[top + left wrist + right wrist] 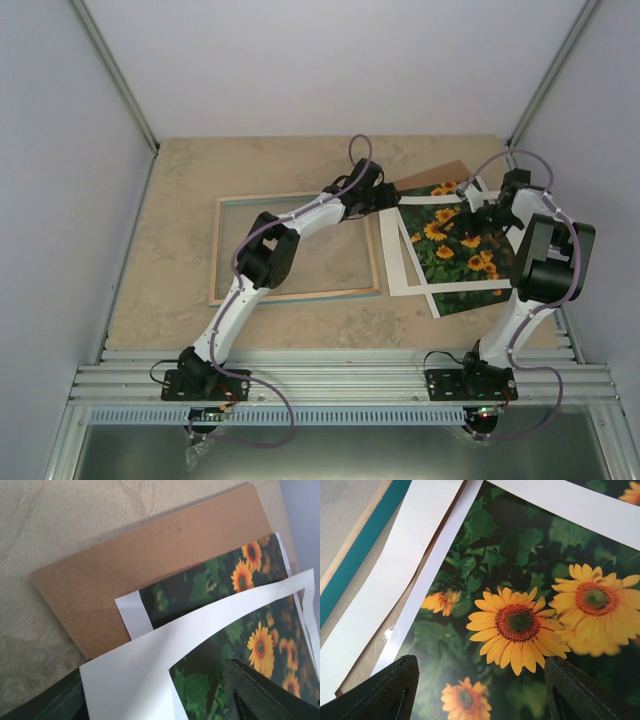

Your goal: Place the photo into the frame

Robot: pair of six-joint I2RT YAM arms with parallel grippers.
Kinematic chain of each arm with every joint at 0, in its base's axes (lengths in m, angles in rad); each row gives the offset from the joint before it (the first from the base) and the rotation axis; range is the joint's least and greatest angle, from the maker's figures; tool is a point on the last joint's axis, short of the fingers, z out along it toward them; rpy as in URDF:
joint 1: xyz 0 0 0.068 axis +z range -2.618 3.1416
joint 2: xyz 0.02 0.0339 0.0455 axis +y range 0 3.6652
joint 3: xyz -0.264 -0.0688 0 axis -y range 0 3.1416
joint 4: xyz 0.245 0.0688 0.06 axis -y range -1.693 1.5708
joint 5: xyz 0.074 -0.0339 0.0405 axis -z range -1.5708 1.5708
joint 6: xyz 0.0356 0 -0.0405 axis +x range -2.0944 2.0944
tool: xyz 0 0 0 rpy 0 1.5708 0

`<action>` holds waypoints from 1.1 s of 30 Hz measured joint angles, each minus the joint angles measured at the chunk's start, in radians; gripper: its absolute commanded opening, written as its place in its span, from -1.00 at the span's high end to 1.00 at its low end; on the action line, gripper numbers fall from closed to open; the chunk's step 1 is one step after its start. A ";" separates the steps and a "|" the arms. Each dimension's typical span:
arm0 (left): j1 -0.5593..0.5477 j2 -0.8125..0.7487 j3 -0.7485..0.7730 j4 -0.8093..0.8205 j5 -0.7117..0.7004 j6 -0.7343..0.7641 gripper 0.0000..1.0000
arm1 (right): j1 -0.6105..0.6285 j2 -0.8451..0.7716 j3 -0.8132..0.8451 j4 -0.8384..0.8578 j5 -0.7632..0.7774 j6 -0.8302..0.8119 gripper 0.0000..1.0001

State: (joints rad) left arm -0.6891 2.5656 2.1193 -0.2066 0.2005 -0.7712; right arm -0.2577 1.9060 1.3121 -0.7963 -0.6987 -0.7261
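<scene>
frame [320, 295]: one, large, rectangular, turquoise with pale wood edges, flat toward the left edge of the bench [180, 200]
photo [455, 255]: one sunflower paper print, near right edge, on one brown hardboard panel [110, 580], under one white cardboard mat [130, 670]
left fingers [250, 690]: apart, straddling mat corner
right fingers [580, 690]: apart, just over photo

Beige marbled tabletop [300, 160], white walls [330, 60]

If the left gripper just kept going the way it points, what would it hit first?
Most likely the white mat, whose corner lies right ahead of the left gripper atop the photo; depth is unclear.
</scene>
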 measured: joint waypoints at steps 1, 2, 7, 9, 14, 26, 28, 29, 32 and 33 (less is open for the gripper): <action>0.000 0.002 0.000 0.002 0.006 0.001 -0.08 | -0.001 0.000 -0.002 0.000 0.000 0.002 -0.40; 0.002 0.003 0.000 0.004 0.010 -0.002 0.04 | -0.002 0.000 -0.002 0.001 0.000 0.005 -0.40; 0.014 0.002 0.000 0.026 0.023 0.011 0.75 | -0.006 0.000 -0.004 0.009 -0.002 0.016 -0.42; 0.019 -0.003 0.000 0.032 0.030 0.014 1.00 | -0.010 0.000 -0.004 0.008 -0.011 0.018 -0.45; 0.028 -0.049 0.021 0.036 0.053 0.019 1.00 | -0.058 0.000 0.042 -0.031 -0.110 0.024 -0.54; 0.104 -0.556 -0.214 -0.080 0.141 0.192 1.00 | -0.126 -0.047 0.220 0.003 -0.377 0.108 -0.72; 0.167 -0.634 -0.290 -0.114 0.172 0.262 1.00 | -0.121 -0.048 0.217 0.018 -0.394 0.122 -0.72; 0.209 -0.668 -0.328 -0.139 0.192 0.304 1.00 | -0.118 -0.048 0.213 0.023 -0.398 0.127 -0.72; 0.335 -0.731 -0.435 -0.203 0.235 0.409 1.00 | -0.101 -0.048 0.183 0.032 -0.397 0.137 -0.73; 0.380 -0.748 -0.481 -0.223 0.247 0.444 1.00 | -0.092 -0.048 0.173 0.035 -0.397 0.140 -0.73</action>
State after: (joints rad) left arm -0.3088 1.8172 1.6382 -0.4297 0.4473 -0.3275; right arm -0.3500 1.8576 1.4853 -0.7616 -1.0958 -0.5865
